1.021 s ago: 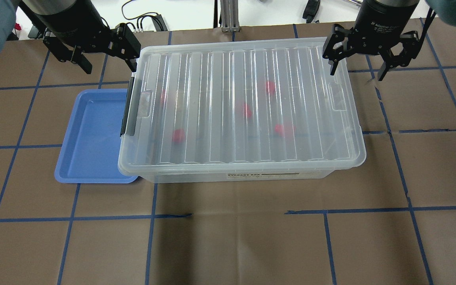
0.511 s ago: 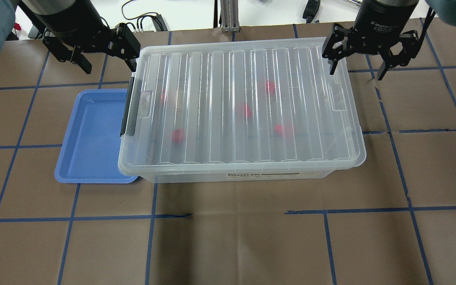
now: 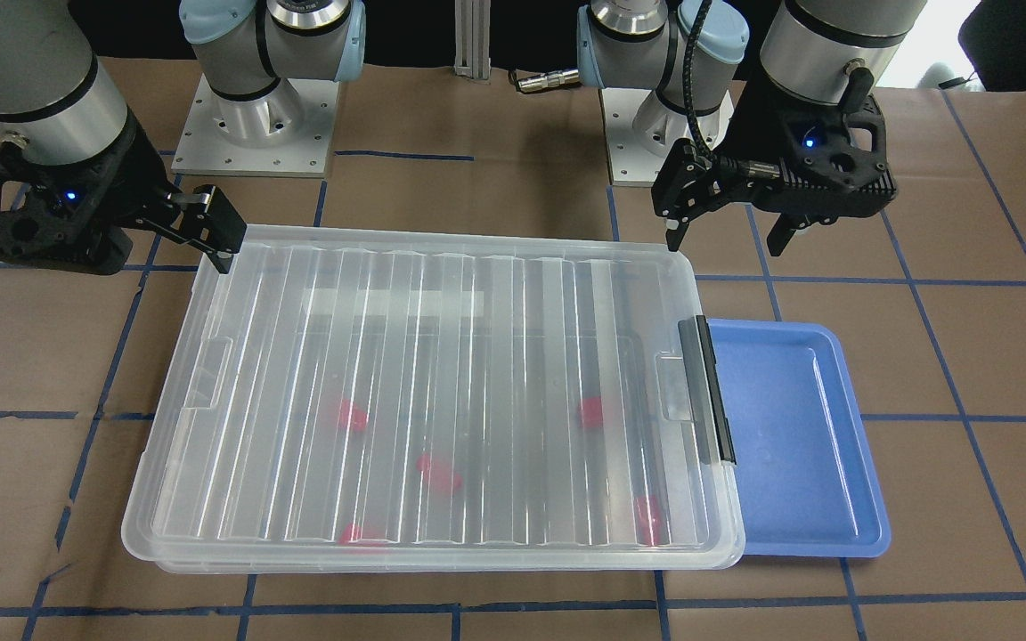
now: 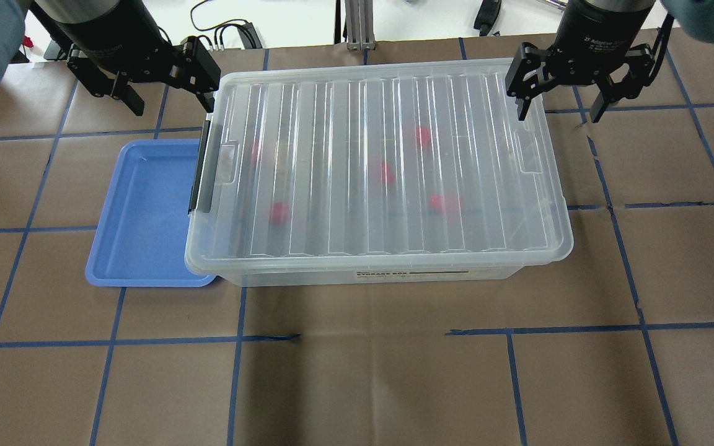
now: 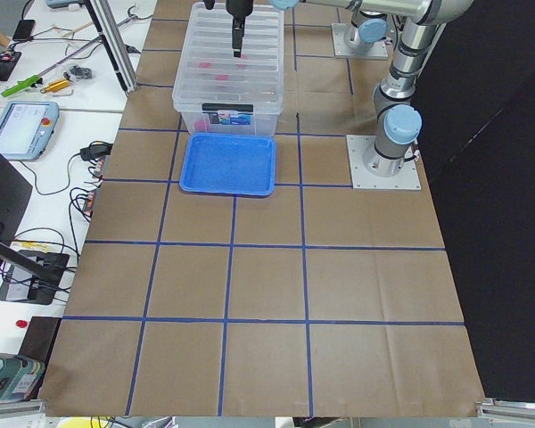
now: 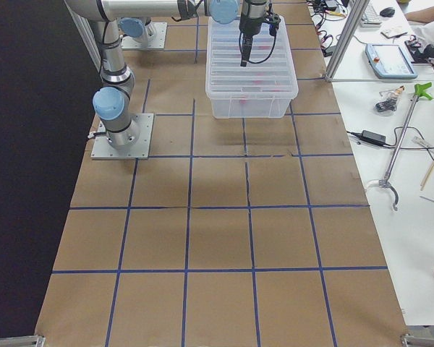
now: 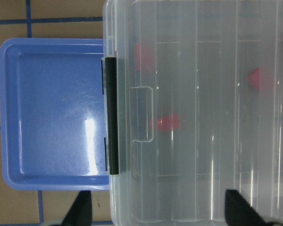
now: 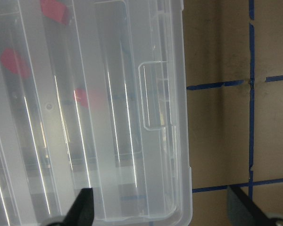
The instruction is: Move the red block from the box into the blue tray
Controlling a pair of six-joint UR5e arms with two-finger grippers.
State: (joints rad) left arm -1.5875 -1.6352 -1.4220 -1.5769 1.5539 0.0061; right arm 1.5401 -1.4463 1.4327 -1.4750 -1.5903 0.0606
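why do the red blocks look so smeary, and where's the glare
Front-facing view: the ribbed translucent lid blurs the blocks to pink smudges, and a white strip of glare crosses it. Left wrist view: a glint on the tray; blocks sharper there.

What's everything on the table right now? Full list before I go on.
box: 1, clear, table centre, ribbed lid on
latch: 1, black, on the box's short side facing the tray
red blocks: 5, red, scattered inside the box, seen through the lid
tray: 1, blue, beside the box's latch end on the robot's left, nothing in it
table: 1, brown paper with a blue tape grid
bench: 1, white, along the operators' side, with cables and tools
left gripper: 1, black, open, over the box's latch end, beside the tray
right gripper: 1, black, open, over the box's other short end
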